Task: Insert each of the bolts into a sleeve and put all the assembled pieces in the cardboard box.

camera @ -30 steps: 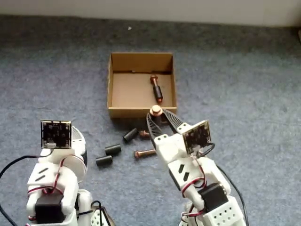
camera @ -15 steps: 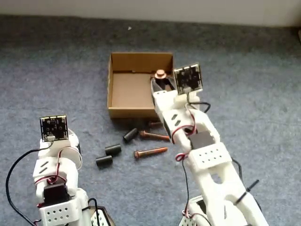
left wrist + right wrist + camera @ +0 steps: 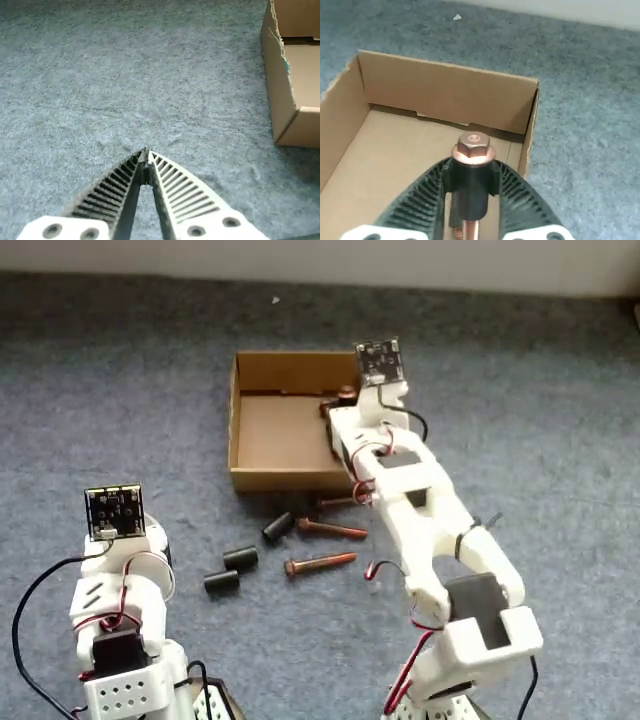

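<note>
The left arm and right arm are white with black motors. Red and black wires loop along them. Each has a square black board. The left gripper and right gripper have black, ribbed, pointy fingers.

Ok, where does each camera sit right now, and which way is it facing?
High view: fixed above, looking down on the carpet; shows the left arm, and the right arm stretched over the cardboard box, loose bolts and sleeves beside it.
Left wrist view: on the left arm, facing carpet past the shut left gripper, a box corner beyond.
Right wrist view: on the right arm, looking into the box past the right gripper, shut on a sleeved bolt.
Shared: the box, in all three.
</note>
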